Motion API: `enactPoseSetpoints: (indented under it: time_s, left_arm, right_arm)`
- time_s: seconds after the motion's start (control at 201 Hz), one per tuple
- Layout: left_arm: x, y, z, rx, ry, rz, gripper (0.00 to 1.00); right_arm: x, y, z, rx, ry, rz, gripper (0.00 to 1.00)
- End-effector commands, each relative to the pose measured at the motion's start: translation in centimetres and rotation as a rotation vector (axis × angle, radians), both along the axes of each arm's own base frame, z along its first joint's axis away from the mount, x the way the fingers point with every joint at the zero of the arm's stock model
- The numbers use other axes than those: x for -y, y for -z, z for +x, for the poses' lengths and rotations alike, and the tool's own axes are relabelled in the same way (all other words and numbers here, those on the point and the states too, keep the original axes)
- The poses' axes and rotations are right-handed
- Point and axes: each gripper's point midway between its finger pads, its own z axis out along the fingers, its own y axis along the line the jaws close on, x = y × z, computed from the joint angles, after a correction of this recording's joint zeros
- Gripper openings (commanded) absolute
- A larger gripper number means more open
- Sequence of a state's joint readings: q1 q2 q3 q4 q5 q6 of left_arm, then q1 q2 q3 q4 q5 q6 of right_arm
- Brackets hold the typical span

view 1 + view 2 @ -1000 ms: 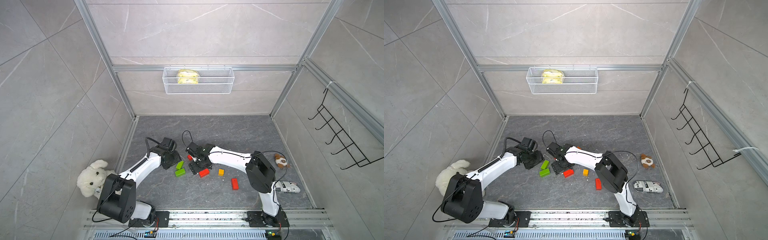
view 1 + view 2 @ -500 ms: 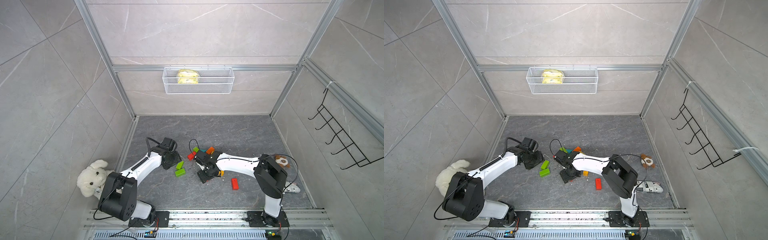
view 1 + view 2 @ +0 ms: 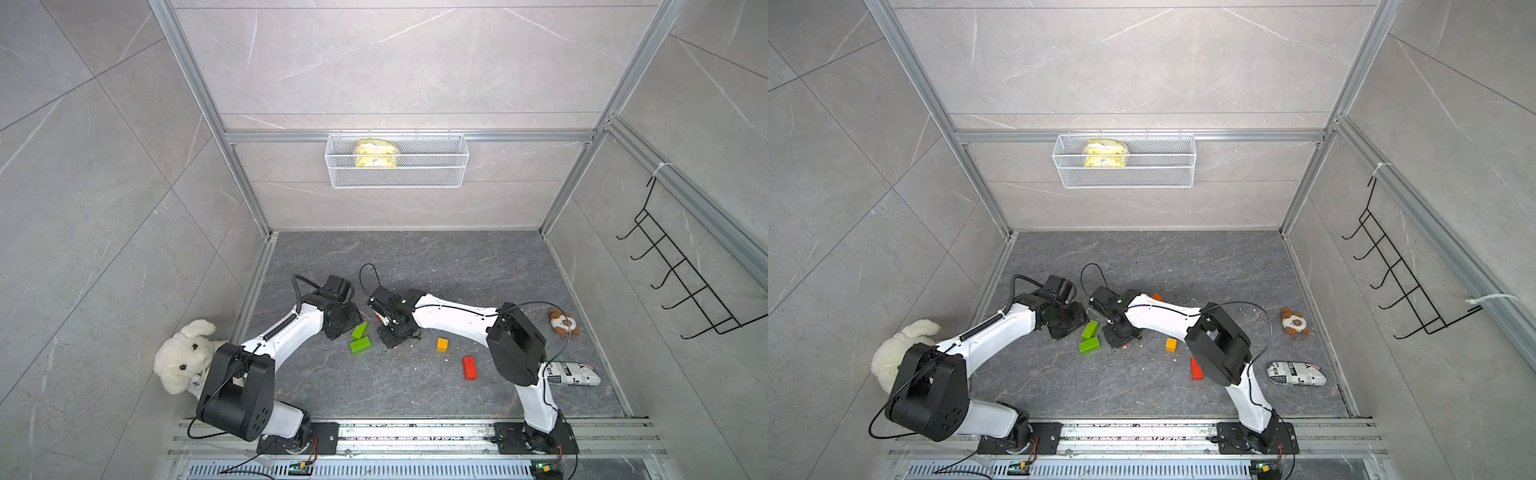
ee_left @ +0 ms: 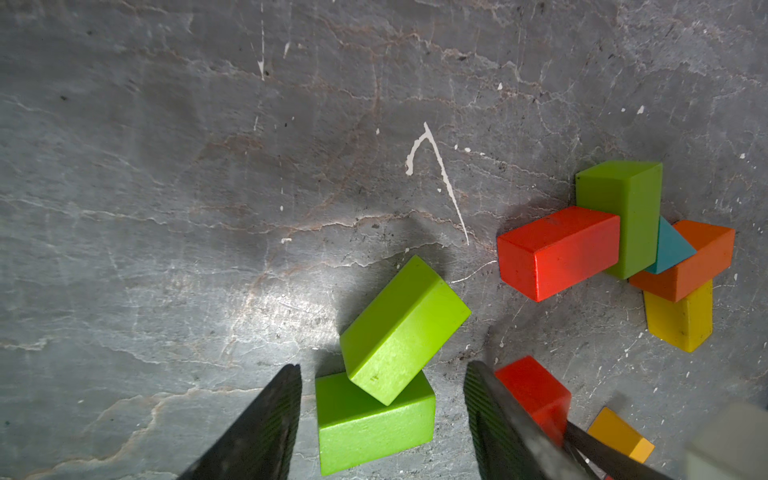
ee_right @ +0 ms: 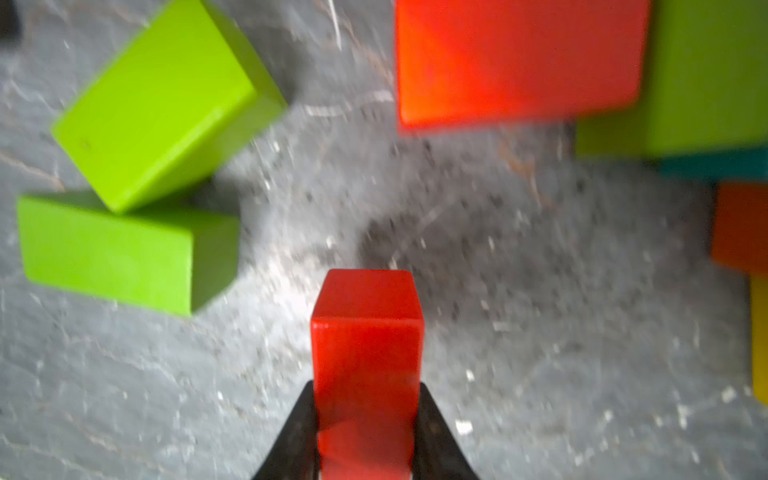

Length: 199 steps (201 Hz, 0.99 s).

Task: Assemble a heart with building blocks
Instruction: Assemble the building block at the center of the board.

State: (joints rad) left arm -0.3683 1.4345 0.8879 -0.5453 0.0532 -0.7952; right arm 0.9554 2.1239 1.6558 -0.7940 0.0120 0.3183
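My right gripper [image 5: 367, 388] is shut on a red block [image 5: 367, 332], its end held just over the floor beside the two green blocks [image 3: 360, 331] [image 3: 360, 345]. In both top views this gripper [image 3: 395, 332] hides most of the block. My left gripper [image 4: 382, 365] stands open over the green pair [image 4: 403, 328] [image 4: 374, 419], apart from both. A joined cluster lies close by: red bar [image 4: 557, 253], green bar [image 4: 631, 208], teal triangle [image 4: 671, 249], orange bar [image 4: 690, 262], yellow bar [image 4: 681, 320]. No whole heart shape shows. An orange-yellow cube [image 3: 442, 344] and a red bar [image 3: 469, 368] lie loose.
A white plush dog [image 3: 183, 361] sits at the left wall by my left arm. A small brown plush [image 3: 563, 322] and a newsprint pouch [image 3: 573, 374] lie at the right. A wire basket [image 3: 395, 178] hangs on the back wall, black hooks [image 3: 681, 282] on the right wall.
My right gripper dropped onto a loose red block, shut on it and carried it a little left and farther back. The left arm has stayed where it was.
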Motion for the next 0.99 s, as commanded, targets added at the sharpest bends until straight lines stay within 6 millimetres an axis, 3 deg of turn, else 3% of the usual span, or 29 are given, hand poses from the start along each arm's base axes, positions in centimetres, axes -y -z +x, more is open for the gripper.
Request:
enactPoseSetpoints:
  time_s: [0.0,0.115,0.184,0.339,0.413,0.986]
  left_arm:
    - [-0.5,-0.9,0.2,0.032,0.011,0.014,0.66]
    - [-0.5,-0.8,0.2,0.030,0.013,0.014,0.66]
    - [-0.4,-0.8,0.4,0.031,0.011,0.012,0.66]
    - [-0.3,-0.7,0.5,0.031,0.012,0.010,0.66]
    - [-0.3,-0.7,0.5,0.029,0.017,0.011,0.66]
    - [-0.3,-0.4,0.8,0.020,0.018,0.017,0.66]
  right_arm:
    - [0.5,1.3,0.1,-0.012,-0.044,-0.083,0.24]
    - [0.3,0.7,0.7,0.006,-0.042,-0.087,0.42]
    - [0.3,0.1,0.6,0.011,-0.042,-0.078,0.44]
    - [1.0,0.1,0.9,0.015,-0.035,-0.079,0.24]
    - [1.1,0.5,1.1,0.010,-0.033,-0.079,0.20]
    - [1.4,1.4,3.4,0.022,-0.015,-0.082,0.19]
